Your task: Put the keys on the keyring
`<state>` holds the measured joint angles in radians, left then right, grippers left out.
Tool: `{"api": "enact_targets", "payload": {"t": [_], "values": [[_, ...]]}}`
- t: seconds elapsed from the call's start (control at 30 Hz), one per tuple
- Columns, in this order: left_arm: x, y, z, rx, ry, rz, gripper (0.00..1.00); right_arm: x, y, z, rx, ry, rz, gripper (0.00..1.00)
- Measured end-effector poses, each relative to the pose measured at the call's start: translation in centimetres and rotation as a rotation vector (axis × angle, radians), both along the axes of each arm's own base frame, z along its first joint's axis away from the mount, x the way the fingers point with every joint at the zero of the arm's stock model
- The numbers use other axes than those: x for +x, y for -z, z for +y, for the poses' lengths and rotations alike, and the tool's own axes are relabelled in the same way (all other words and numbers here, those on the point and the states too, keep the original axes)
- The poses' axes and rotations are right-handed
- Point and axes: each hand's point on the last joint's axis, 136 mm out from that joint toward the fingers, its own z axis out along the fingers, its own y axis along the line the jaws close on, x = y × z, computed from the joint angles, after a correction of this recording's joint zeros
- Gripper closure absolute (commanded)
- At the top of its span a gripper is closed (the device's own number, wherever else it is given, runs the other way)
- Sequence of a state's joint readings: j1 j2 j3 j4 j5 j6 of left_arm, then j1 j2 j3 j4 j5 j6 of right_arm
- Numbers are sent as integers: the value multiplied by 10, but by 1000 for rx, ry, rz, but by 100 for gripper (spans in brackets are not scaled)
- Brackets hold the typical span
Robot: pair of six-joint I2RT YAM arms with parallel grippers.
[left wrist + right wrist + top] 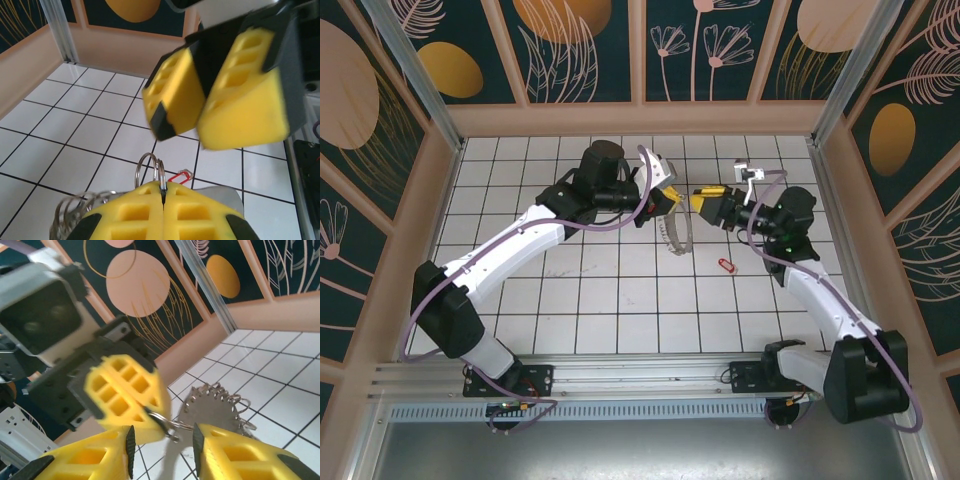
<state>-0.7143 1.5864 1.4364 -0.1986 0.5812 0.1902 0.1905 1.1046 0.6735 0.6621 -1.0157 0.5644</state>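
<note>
From above: reaches with both arms to the middle of the desk (570,300). Poses the left pincer (670,205) and the right pincer (703,201) tip to tip, near each other, probably to work together on one small thing. Lets a bunch of metal rings (677,237) hang below the left pincer. Leaves a small red piece (726,265), perhaps a key, flat on the desk, near the right arm and apart from both pincers.

From the left wrist: grips the keyring (161,172) in the left pincer (163,196), pads closed on its lower part, upright and edge-on, seemingly to offer the free upper arc to the other side. Shows the right pincer (200,125) above the keyring, not touching it, with a narrow gap between the pads. Shows also the small red piece (179,176) on a tile behind the keyring.

From the right wrist: holds the right pincer (162,440) open and empty, with the keyring (167,426) pointing out of the left pincer (131,395) toward that gap. Carries no key, so judged early in the task; probably needs next a fine alignment on the thin wire, with risk of slipping off.
</note>
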Motion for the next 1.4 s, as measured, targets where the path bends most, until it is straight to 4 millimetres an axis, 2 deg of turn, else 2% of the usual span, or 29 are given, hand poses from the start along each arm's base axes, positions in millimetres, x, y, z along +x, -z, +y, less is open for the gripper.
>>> {"api": "enact_targets", "payload": {"t": [0.17,0.4,0.73,1.0,1.17,1.4], "values": [[-3,-1,-1,-9,16,14,100,-14,-16,-3,12,-10,-47,62],[-10,-3,-3,-24,49,36,100,-16,-12,-1,7,-37,-24,62],[-15,-4,-4,-37,75,58,100,-8,4,3,-4,-59,28,62],[-16,-5,-4,-39,79,62,100,-6,4,7,-6,-69,35,63],[-16,-5,-3,-44,88,67,100,-3,5,11,-7,-79,43,65],[-13,-6,1,-50,90,72,100,-2,5,13,-7,-82,44,74]]}}
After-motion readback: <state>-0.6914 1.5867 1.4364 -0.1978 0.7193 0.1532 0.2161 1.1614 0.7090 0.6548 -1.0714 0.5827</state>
